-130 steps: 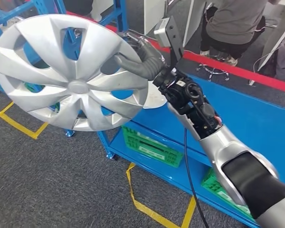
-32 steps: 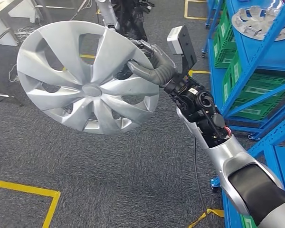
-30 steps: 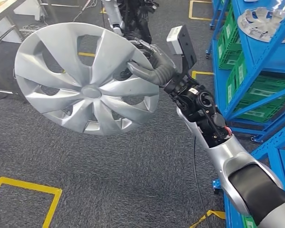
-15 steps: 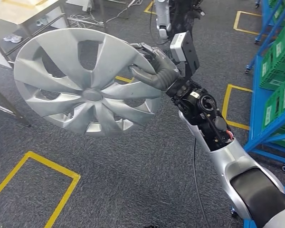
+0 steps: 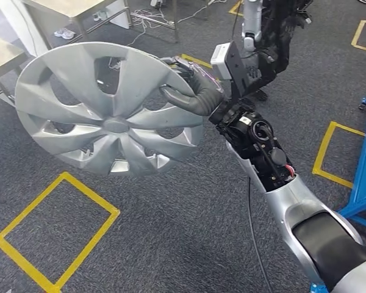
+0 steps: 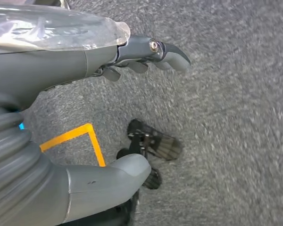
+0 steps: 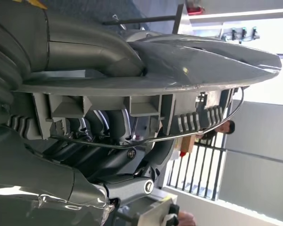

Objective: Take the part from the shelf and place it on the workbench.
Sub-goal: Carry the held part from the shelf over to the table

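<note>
Head view: the right hand (image 5: 190,91) grips the rim of the silver plastic spoked wheel cover (image 5: 105,110), held aloft over grey carpet (image 5: 181,232); the blue shelving seen earlier has swung away. Left wrist view: the left hand (image 6: 97,108) hangs empty, fingers apart. Right wrist view: fingers (image 7: 108,122) curl behind the cover's rim.

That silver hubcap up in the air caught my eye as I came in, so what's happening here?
The robot's right hand grips a silver plastic spoked wheel cover at its rim, holding it aloft over grey carpet marked with yellow tape. Its left hand hangs over the floor, holding nothing. Light tables stand ahead at the upper left; the cover is not yet set down.
</note>
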`<state>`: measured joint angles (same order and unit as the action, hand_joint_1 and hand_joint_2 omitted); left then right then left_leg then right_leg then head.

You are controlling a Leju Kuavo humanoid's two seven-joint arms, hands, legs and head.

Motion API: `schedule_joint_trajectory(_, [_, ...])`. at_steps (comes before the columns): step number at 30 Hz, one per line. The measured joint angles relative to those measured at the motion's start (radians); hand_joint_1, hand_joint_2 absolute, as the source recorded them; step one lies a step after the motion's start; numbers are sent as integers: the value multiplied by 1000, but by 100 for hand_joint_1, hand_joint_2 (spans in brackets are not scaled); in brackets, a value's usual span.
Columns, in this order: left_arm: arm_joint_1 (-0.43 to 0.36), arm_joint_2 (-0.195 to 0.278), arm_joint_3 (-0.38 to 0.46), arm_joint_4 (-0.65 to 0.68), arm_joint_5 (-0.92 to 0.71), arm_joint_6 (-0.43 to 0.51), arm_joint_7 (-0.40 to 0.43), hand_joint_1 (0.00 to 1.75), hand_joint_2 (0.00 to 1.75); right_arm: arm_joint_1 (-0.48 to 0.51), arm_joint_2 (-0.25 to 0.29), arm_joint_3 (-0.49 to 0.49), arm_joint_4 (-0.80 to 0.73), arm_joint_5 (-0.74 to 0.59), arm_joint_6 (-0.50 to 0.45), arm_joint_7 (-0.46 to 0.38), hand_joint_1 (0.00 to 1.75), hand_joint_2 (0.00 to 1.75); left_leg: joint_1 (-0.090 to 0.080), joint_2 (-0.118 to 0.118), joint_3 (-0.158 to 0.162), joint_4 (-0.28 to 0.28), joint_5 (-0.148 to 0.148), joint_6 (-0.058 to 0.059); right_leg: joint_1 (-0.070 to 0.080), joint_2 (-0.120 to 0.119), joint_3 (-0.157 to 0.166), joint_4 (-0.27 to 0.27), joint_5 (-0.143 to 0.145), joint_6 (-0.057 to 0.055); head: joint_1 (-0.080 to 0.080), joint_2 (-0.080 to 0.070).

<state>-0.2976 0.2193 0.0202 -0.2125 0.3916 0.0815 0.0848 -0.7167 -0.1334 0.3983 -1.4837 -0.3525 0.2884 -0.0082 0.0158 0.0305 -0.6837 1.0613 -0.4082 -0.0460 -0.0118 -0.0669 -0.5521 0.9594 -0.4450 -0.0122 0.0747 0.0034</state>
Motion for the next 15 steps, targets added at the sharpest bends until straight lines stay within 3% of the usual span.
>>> schedule_joint_trajectory(1, [-1, 1, -1, 0, -2, -1, 0, 0, 175, -2, 1, 0, 0, 0, 0, 0, 175, 175, -3, 15, 35, -64, 22, 6, 2, -10, 3, 0, -3, 5, 0, 0])
schedule_joint_trajectory(3, [-2, 1, -4, 0, -7, -9, 2, 0, 175, -5, 3, -1, 1, 0, 1, -1, 175, 175, -11, 21, 59, -110, 30, 20, 8, -27, 9, -1, -9, 15, 2, 0])
schedule_joint_trajectory(5, [-1, 1, -8, 0, -9, -23, 5, 0, 175, -7, 5, -2, 2, 0, 3, -1, 175, 175, -10, -3, 61, -110, 30, 33, 8, -39, 16, -2, -17, 26, 5, 0])
schedule_joint_trajectory(6, [0, 1, -11, 0, -6, -29, 6, 0, 175, -7, 6, -2, 3, 1, 4, 0, 175, 175, -7, -13, 65, -112, 29, 39, 7, -28, 15, 7, -28, 31, 7, 0])
schedule_joint_trajectory(7, [0, 1, -14, 0, -3, -33, 6, 0, 175, -9, 6, -3, 3, 2, 5, 0, 175, 175, -5, -23, 69, -114, 29, 46, 4, -8, 4, 36, -46, 35, 9, 0])
schedule_joint_trajectory(9, [-1, 1, -20, 0, -3, -32, -1, 0, 175, -11, 6, -4, 6, 2, 4, 1, 175, 175, -3, -42, 74, -116, 27, 56, 2, 43, -55, 163, -106, 37, 14, 0])
schedule_joint_trajectory(11, [0, -2, -25, 0, -9, -23, -11, 0, 175, -10, 6, -6, 8, 1, 1, 4, 175, 175, -5, -65, 75, -114, 26, 60, 3, 62, -129, 301, -149, 36, 18, 0])
schedule_joint_trajectory(12, [1, -3, -27, 0, -11, -18, -16, 0, 175, -8, 6, -6, 9, 1, 0, 6, 175, 175, -6, -79, 76, -113, 25, 61, 4, 65, -147, 324, -143, 35, 19, 0])
schedule_joint_trajectory(13, [1, -4, -29, 0, -12, -15, -19, 0, 175, -7, 6, -6, 9, 0, -1, 8, 175, 175, -7, -93, 77, -111, 24, 61, 4, 67, -144, 302, -116, 32, 20, 0])
schedule_joint_trajectory(15, [2, -5, -34, 0, -12, -11, -25, 0, 175, -6, 6, -6, 9, -2, -3, 13, 175, 175, -6, -122, 80, -107, 20, 58, 2, 94, -94, 167, -31, 25, 23, 0])
